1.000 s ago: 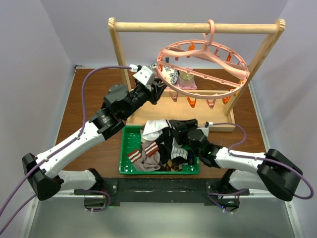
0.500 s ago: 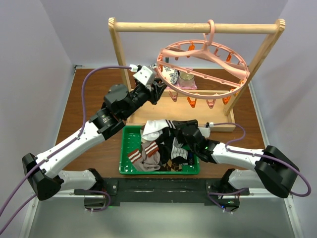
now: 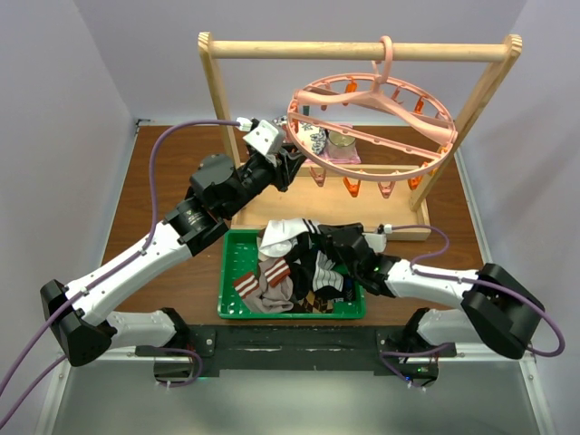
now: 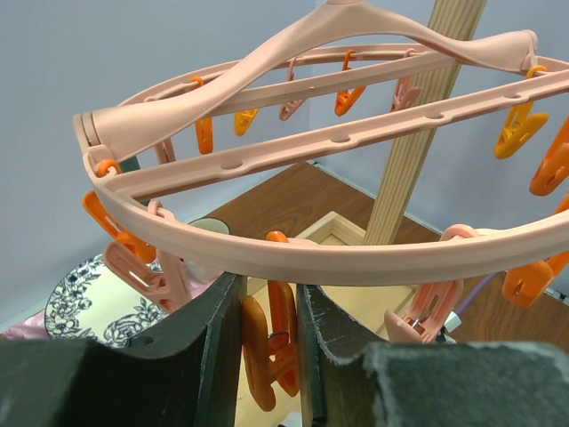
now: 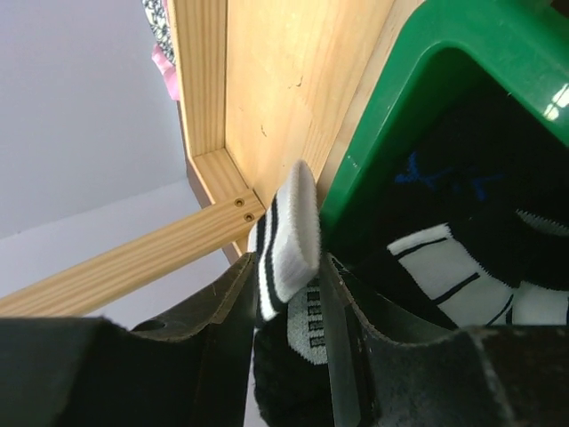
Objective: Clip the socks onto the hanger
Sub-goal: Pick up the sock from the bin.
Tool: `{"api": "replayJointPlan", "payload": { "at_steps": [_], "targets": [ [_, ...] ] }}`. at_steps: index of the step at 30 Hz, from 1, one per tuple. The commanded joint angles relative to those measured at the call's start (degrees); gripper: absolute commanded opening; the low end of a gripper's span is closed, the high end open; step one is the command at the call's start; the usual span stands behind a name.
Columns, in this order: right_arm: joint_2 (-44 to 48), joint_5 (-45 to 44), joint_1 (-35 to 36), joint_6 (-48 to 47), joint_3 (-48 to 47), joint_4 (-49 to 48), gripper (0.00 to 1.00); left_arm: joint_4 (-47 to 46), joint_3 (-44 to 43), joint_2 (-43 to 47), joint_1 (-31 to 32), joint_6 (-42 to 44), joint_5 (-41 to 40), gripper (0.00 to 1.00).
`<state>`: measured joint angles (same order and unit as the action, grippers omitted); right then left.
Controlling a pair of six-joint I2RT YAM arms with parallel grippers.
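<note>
Left gripper [image 4: 269, 289]: raised beyond the far left corner of the green bin [image 3: 227, 276], at the near-left rim of the hanger [image 4: 356, 260]. Its jaws are closed on one orange clip [image 4: 271, 342] hanging under that rim, a finger against each side of the clip. The hanger hangs tilted from the top bar of the wooden rack [image 3: 362, 50], above and beyond the bin's far side; more orange and pink clips hang round its ring. A floral-patterned fabric [image 4: 89, 302] shows below the ring, further from the bin than the held clip. Right gripper [image 5: 289, 267]: low at the bin's far rim, toward its right end. Its jaws are closing on a striped sock [image 5: 289, 231], white cuff with black bands, which stands up between the fingers just outside the green wall, next to the rack's base board. The other socks [image 3: 281, 281] lie piled inside the bin: brown with white stripes, black, argyle.
</note>
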<state>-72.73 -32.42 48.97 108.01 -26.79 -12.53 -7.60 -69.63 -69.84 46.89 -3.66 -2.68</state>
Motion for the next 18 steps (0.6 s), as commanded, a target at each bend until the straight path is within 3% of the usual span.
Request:
{"api": "replayJointPlan", "payload": {
  "at_steps": [1, 3, 4, 7, 13, 18],
  "targets": [
    [-2.06, -2.47, -0.72, -0.43, -1.87, -1.61, 0.35, -1.28, -1.21, 1.11, -0.31, -0.82, 0.48, 0.0],
    [-2.68, -1.86, -0.72, -1.21, -2.3, -2.93, 0.27, -1.19, -1.21, 1.2, -0.4, -0.82, 0.48, 0.0],
    [-2.86, -1.59, -0.72, -1.74, -2.22, -3.37, 0.15, -1.19, -1.13, 1.38, -0.4, -0.73, 0.57, 0.0],
    [-2.33, -2.11, -0.81, -5.25, -2.66, -5.13, 0.0, -1.11, -0.95, 1.55, -0.49, -0.65, 0.39, 0.0],
    [3.73, -5.79, 1.2, -22.81, -8.1, -3.56, 0.0, -1.19, -0.86, 1.55, -0.58, -0.47, 0.3, 0.0],
    [5.24, -17.3, 16.37, -50.13, -16.0, -0.39, 0.0, -1.28, -0.95, 1.46, -0.58, -0.21, 0.21, 0.0]
  ]
}}
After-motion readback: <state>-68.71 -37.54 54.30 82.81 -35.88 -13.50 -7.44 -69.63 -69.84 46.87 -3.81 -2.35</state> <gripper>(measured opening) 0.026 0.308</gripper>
